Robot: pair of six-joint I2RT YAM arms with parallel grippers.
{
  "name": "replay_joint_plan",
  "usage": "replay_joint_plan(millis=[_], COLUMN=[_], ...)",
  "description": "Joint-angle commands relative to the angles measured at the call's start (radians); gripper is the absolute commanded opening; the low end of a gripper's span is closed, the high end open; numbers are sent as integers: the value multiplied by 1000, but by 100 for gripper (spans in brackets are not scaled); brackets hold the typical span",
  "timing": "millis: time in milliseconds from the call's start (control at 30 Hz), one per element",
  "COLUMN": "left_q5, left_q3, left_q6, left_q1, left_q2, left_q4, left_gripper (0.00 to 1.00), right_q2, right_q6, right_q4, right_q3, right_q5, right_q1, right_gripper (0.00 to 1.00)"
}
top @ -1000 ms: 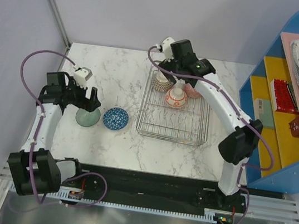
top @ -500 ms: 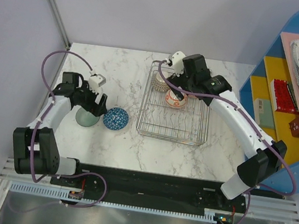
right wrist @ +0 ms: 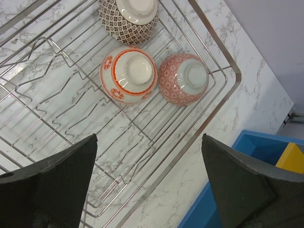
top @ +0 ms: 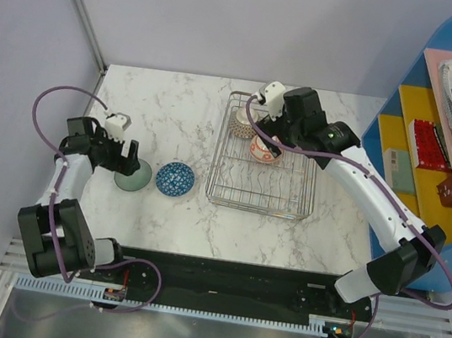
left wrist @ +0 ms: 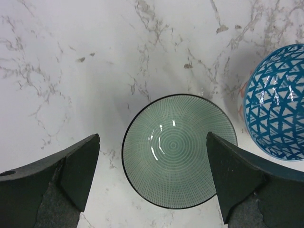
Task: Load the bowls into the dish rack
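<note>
A green ringed bowl [left wrist: 179,151] stands upright on the marble, and my left gripper [left wrist: 152,142] hovers above it, open, with its fingers either side of it. Right beside it is a blue-patterned bowl [left wrist: 278,102]. In the top view the green bowl [top: 133,176] and the blue bowl [top: 175,179] lie left of the dish rack [top: 258,209]. In the dish rack [right wrist: 209,124], upside down, sit a dark-patterned bowl [right wrist: 128,19], an orange-red bowl [right wrist: 129,74] and a pink speckled bowl [right wrist: 183,78]. My right gripper [right wrist: 149,137] hangs open above the rack, holding nothing.
A blue shelf unit [top: 433,149] with books and papers stands at the right, close to the rack's right rim. A wall borders the table on the left. Bare marble lies in front of the rack and behind the loose bowls.
My left gripper swung right towards the blue bowl, then back left over the green bowl. My right gripper shifted right and nearer over the rack. No bowl moved.
</note>
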Motion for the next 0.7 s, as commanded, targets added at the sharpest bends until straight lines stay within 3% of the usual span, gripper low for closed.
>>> replay_joint_plan(millis=[0, 267, 367, 400, 500, 667], left_q5=[-2, -13, -21, -21, -22, -21], left_q3=[-41, -73, -67, -66, -55, -43], left_q6=[32, 75, 90, 95, 106, 118], left_q1=[41, 79, 81, 81, 81, 81], left_q2=[32, 101, 127, 138, 165, 188], left_q4=[14, 22, 23, 23, 20, 8], left_gripper=[100, 98, 89, 79, 63, 49], right_q2=[-41, -68, -71, -72, -74, -77], right_q6=[18, 23, 24, 26, 21, 8], right_q4=[28, 27, 28, 28, 27, 27], right_q3=[-14, -26, -28, -28, -34, -48], right_q5=[-28, -43, -43, -43, -39, 1], right_q1=[-3, -3, -5, -3, -3, -13], right_gripper=[98, 98, 98, 98, 98, 98])
